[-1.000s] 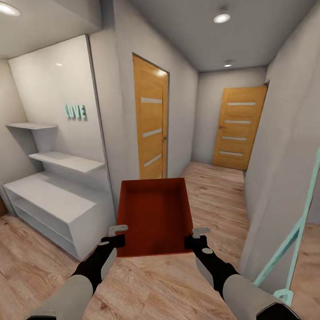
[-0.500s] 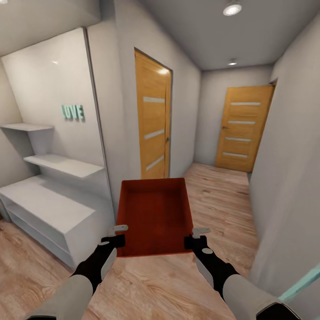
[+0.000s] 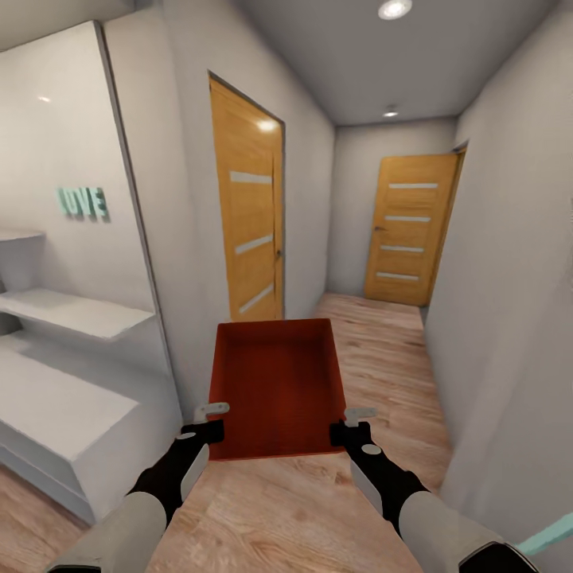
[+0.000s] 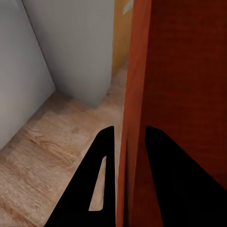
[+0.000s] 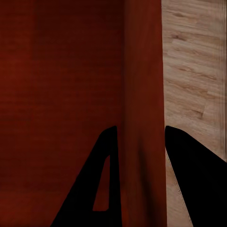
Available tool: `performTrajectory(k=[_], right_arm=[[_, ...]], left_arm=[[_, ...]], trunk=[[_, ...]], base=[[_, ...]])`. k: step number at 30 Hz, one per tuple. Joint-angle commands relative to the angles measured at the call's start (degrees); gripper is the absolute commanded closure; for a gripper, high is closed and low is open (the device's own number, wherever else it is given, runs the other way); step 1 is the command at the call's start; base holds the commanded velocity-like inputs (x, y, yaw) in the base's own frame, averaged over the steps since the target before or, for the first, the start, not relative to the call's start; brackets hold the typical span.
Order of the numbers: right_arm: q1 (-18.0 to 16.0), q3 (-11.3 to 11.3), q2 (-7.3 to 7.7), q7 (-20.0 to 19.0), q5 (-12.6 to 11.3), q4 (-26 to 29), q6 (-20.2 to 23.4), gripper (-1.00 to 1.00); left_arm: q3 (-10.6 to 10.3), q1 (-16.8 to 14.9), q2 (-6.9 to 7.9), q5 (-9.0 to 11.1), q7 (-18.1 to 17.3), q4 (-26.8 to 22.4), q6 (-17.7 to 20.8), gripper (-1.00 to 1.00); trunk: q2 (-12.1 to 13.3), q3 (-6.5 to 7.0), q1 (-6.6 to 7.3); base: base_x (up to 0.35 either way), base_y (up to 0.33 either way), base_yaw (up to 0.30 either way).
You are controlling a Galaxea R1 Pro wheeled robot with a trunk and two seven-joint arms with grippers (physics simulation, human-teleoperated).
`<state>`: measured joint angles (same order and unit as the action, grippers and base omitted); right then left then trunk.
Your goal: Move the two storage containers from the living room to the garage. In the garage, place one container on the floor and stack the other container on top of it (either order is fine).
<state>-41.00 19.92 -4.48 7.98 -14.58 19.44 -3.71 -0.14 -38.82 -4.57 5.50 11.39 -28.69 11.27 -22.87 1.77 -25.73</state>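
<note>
Here the storage container (image 3: 277,386) is carried out front over the wood-plank floor (image 3: 382,350) of a hallway, empty inside. The left gripper (image 4: 125,142) pinches its left wall, the right gripper (image 5: 142,137) its right wall. It looks stiff, light and smooth-walled, so gripping both side walls seems the sound hold; slipping is the risk

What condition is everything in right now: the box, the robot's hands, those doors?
Storage container: empty, open-topped, carried level off the floor.
Left gripper: clamped on its left wall.
Right gripper: clamped on its right wall.
Near door: closed.
Far door: closed.
Ceiling lights: on.
</note>
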Motion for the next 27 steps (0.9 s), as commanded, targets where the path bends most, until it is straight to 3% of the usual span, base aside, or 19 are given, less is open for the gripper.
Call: performTrajectory(k=[1, 27], right_arm=[[0.0, 0.1, 0.08, 0.4, -0.8, -2.6, -0.3, 1.00], [0.0, 0.1, 0.08, 0.4, -0.8, -2.6, -0.3, 1.00]], left_arm=[[1.0, 0.0, 0.09, -0.8, 0.6, -0.3, 0.4, 1.00], [1.0, 0.0, 0.09, -0.8, 0.6, -0.3, 0.4, 1.00]], trunk=[[0.0, -0.01, -0.05], [0.0, -0.01, -0.05]], base=[[0.313, 0.102, -0.250], [0.313, 0.102, -0.251]])
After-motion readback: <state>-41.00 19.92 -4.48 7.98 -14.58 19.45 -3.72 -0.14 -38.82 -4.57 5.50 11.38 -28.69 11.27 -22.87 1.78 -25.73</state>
